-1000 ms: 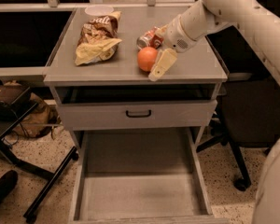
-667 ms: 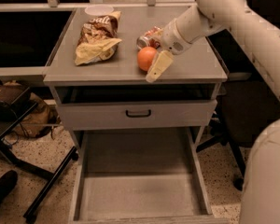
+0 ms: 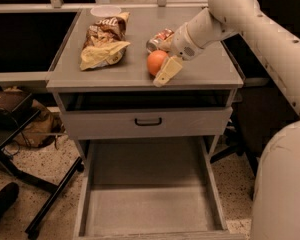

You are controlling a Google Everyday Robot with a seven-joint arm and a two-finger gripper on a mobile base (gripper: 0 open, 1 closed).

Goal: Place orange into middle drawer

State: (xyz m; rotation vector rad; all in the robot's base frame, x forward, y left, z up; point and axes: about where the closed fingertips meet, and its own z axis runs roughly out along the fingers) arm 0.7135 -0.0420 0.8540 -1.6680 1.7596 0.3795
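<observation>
Nestling against claw (image 3: 163, 70) atop cabinet (image 3: 115, 75): orange (image 3: 155, 61)

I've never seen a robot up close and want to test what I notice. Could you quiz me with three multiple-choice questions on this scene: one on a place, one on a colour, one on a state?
1. Where is the round bright orange fruit?
A) on the grey cabinet top
B) inside a drawer
C) on the floor

2. What colour is the handle on the grey drawer front?
A) white
B) black
C) red

3. How is the wide shallow grey drawer at the bottom?
A) pushed shut
B) pulled out
C) taken off the cabinet

Answers:
1 A: the fruit sits on the top, with the robot's gripper right against it.
2 B: the handle is a dark bar on grey.
3 B: its flat bottom shows from above.
</observation>
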